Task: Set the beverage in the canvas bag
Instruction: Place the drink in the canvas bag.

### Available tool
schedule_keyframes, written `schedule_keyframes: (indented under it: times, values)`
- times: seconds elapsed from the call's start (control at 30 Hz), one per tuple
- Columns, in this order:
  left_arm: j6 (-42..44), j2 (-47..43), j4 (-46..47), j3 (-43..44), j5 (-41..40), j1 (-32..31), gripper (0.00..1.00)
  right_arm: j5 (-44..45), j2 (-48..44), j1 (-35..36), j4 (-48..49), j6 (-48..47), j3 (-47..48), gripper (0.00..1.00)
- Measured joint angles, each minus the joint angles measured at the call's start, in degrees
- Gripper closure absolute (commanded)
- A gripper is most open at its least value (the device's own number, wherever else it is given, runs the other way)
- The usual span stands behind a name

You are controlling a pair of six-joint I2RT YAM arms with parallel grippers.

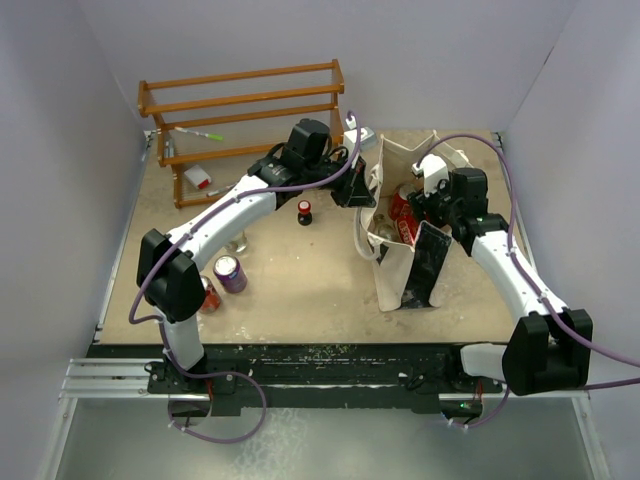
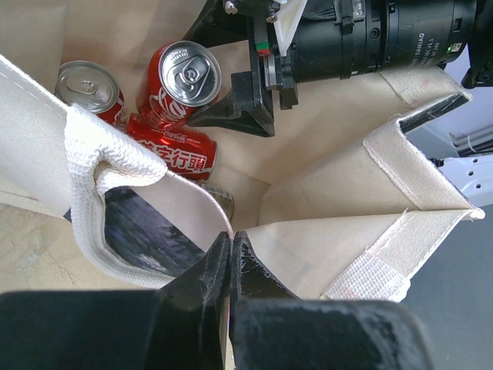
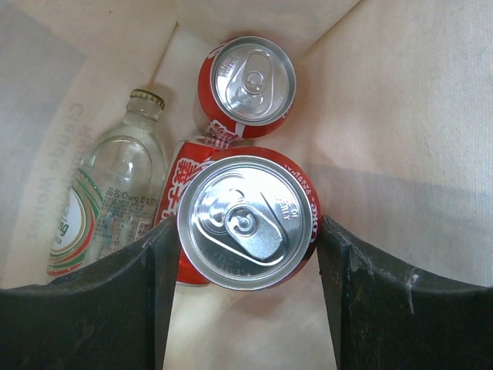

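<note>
Lowering step, seemingly: right gripper [image 3: 246,231] clamps the red can [image 3: 248,220], centre frame, inside canvas bag [image 2: 331,193]; left gripper [image 2: 231,248] pinches its rim; next, release.

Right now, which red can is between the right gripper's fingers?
The red can nearest the right wrist camera, clamped by the right gripper; the lying can and far upright can sit free.
</note>
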Motion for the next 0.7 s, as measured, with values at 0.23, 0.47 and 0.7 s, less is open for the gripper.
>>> schedule_keyframes:
  times: [0.23,0.47,0.7]
  values:
    - [0.0,-0.1,0.0,0.0,0.0,0.0,1.0,-0.2,-0.1,0.0,-0.3,0.3,0.0,0.24]
    - [0.0,-0.1,0.0,0.0,0.0,0.0,1.0,-1.1,-0.4,0.5,-1.0,1.1,0.0,0.21]
    - [0.0,-0.1,0.0,0.0,0.0,0.0,1.0,-1.6,-0.5,0.6,-1.2,1.2,0.0,0.16]
